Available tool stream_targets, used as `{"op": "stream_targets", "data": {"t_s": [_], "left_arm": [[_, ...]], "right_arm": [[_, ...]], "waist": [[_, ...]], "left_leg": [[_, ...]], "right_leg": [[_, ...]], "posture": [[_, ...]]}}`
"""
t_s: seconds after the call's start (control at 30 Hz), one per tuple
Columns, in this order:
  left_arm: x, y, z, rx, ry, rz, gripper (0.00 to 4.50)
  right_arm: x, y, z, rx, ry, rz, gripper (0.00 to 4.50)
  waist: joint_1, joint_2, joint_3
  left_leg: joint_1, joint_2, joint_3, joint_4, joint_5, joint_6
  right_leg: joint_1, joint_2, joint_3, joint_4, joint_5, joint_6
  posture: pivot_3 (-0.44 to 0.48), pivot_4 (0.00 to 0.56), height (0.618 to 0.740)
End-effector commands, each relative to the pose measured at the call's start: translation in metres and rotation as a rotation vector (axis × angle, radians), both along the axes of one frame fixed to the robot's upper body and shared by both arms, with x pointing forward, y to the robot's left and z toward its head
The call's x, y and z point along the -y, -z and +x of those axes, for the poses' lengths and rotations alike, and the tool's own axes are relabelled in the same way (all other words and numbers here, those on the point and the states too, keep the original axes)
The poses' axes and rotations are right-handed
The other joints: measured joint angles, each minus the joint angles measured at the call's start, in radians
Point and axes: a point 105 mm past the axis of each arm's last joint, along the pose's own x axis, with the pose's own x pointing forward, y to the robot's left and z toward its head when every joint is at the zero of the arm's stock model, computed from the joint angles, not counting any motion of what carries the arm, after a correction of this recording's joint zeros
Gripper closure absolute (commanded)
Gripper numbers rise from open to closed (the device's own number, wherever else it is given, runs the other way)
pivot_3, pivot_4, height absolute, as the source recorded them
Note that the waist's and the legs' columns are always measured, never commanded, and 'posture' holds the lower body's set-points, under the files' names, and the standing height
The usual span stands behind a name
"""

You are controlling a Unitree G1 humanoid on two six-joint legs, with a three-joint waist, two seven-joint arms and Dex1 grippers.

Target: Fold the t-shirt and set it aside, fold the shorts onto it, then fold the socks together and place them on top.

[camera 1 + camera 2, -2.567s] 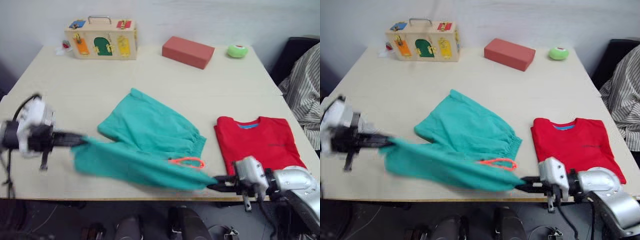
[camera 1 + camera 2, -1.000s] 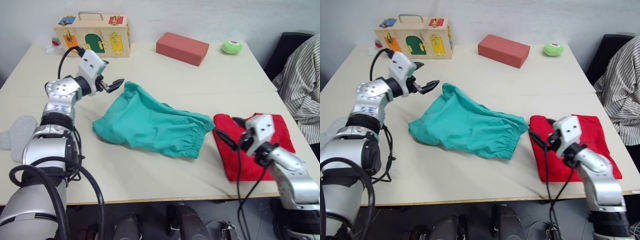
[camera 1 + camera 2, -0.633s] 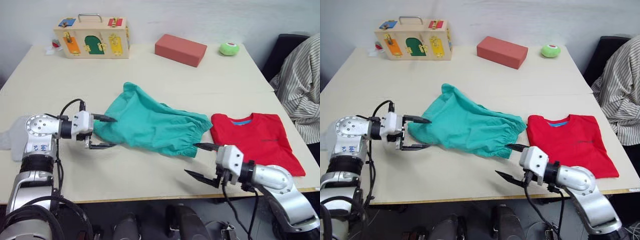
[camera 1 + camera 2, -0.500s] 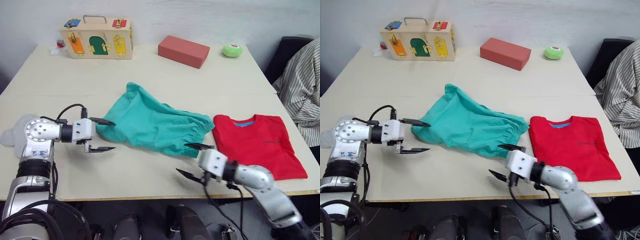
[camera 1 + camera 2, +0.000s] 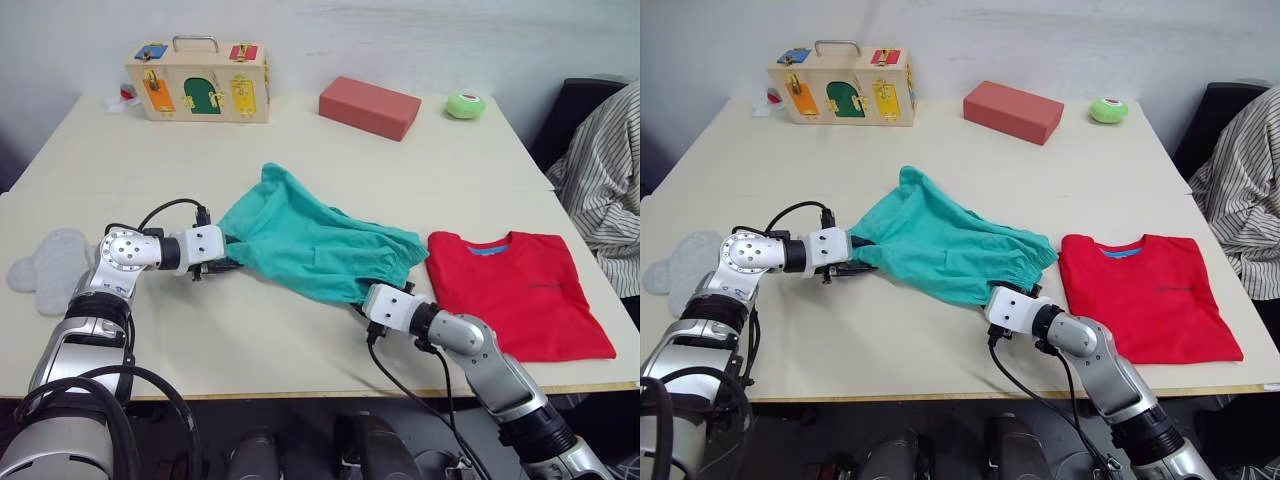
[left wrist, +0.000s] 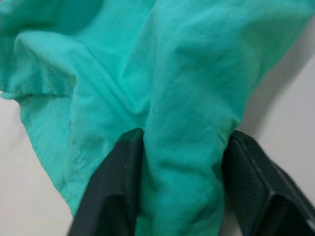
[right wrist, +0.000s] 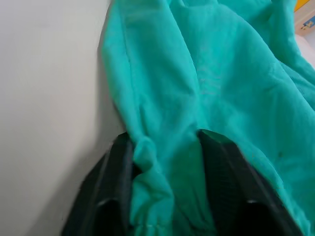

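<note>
- Half a second ago both grippers hung spread at the edges of the teal-green cloth shorts; now each has pushed onto the cloth. Left gripper: black fingers closing in on a bunch of teal fabric at the shorts' 9 o'clock end. Right gripper: fingers closing on the gathered hem at the shorts' 5 o'clock corner.
- Shorts have shifted slightly toward 12 o'clock and bunched; they lie mid-table, once doubled over, rumpled. Coral drawstring not visible now.
- Judgement: both holds are still closing, so the shorts are almost ready for a lift or another fold. The shorts step is in hand, not finished.
- Plain bright red short-sleeved t-shirt, blue neck label showing, lies folded flat at 3 o'clock of the shorts, just beside them, not touching as far as I can tell. This is where the shorts should land.
- Small light grey ankle socks lie at the table's 9 o'clock edge, untouched, just beyond the left arm.
- Around, all well apart at the table's 12 o'clock edge: wooden latch box with coloured doors and a metal handle, rigid red-brown brick-shaped block, small green round object.
- A person's striped sleeve sits past the 3 o'clock edge, near the t-shirt.
- Judgement: path from shorts to t-shirt looks open. Main risk is the right forearm, which lies close along the t-shirt's near corner and could drag it.
</note>
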Motion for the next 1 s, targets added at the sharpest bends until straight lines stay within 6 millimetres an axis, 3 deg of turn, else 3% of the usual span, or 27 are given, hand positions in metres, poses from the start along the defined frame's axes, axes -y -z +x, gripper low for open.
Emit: {"op": "stream_targets", "data": {"t_s": [0.03,0.1,0.13,0.23,0.4,0.5,0.63,0.9,1.0], "left_arm": [[-0.018,0.023,-0.019,-0.158,-0.029,-0.013,3.63],[-0.023,0.022,-0.032,-0.179,-0.015,-0.062,4.26],[-0.025,0.021,-0.041,-0.184,-0.010,-0.099,4.47],[-0.023,0.017,-0.061,-0.196,0.007,-0.144,4.47],[-0.015,-0.001,-0.102,-0.109,-0.071,-0.243,4.47],[-0.004,-0.002,-0.129,-0.098,-0.110,-0.283,4.47],[0.002,0.008,-0.159,-0.115,-0.194,-0.326,4.47],[0.006,0.016,-0.176,-0.171,-0.254,-0.364,4.47],[0.009,0.014,-0.183,-0.241,-0.253,-0.451,3.83]], "right_arm": [[0.012,-0.006,0.004,0.012,-0.009,-0.019,3.93],[0.015,-0.010,0.004,0.017,-0.033,-0.015,4.50],[0.016,-0.011,0.004,0.018,-0.048,-0.007,4.50],[0.020,-0.013,0.004,0.023,-0.063,-0.009,4.50],[0.016,-0.013,-0.018,-0.045,-0.238,0.063,4.50],[0.019,-0.009,-0.035,-0.121,-0.333,0.089,4.50],[0.033,-0.001,-0.040,-0.160,-0.343,0.055,4.50],[0.043,0.011,-0.046,-0.207,-0.356,0.059,4.50],[0.044,0.008,-0.048,-0.249,-0.346,0.115,3.76]], "waist": [[-0.006,0.000,0.000],[-0.017,0.000,0.000],[-0.025,0.000,0.000],[-0.038,0.000,0.000],[-0.041,0.001,0.001],[-0.037,0.002,0.001],[-0.032,0.002,0.001],[-0.020,0.002,0.001],[-0.016,0.002,0.001]], "left_leg": [[0.000,0.000,0.000,0.000,0.000,0.000],[0.000,0.001,0.000,0.000,0.000,-0.001],[0.000,0.001,0.001,-0.001,-0.001,-0.001],[0.001,0.003,0.001,-0.003,-0.002,-0.005],[0.003,0.003,0.001,-0.012,-0.002,-0.009],[0.003,0.004,0.000,-0.014,-0.002,-0.009],[0.003,0.002,-0.002,-0.014,-0.002,-0.008],[0.004,0.003,-0.004,-0.016,-0.002,-0.008],[0.004,0.004,-0.004,-0.017,-0.003,-0.008]], "right_leg": [[0.000,0.000,0.000,0.000,0.000,0.000],[0.000,0.000,0.000,0.001,-0.001,-0.001],[-0.001,0.000,0.000,0.001,-0.001,-0.002],[-0.002,0.001,0.001,0.004,-0.006,-0.004],[-0.005,0.002,0.004,0.002,-0.008,-0.005],[-0.005,0.002,0.004,0.001,-0.008,-0.005],[-0.003,0.002,0.004,-0.001,-0.007,-0.005],[-0.002,0.006,0.004,-0.005,-0.006,-0.006],[-0.002,0.006,0.005,-0.006,-0.006,-0.006]], "posture": [[0.000,0.150,0.740],[0.000,0.150,0.740],[0.000,0.150,0.740],[0.000,0.150,0.740],[0.000,0.150,0.740],[0.000,0.150,0.740],[0.000,0.150,0.740],[0.000,0.150,0.740],[0.000,0.150,0.740]]}}
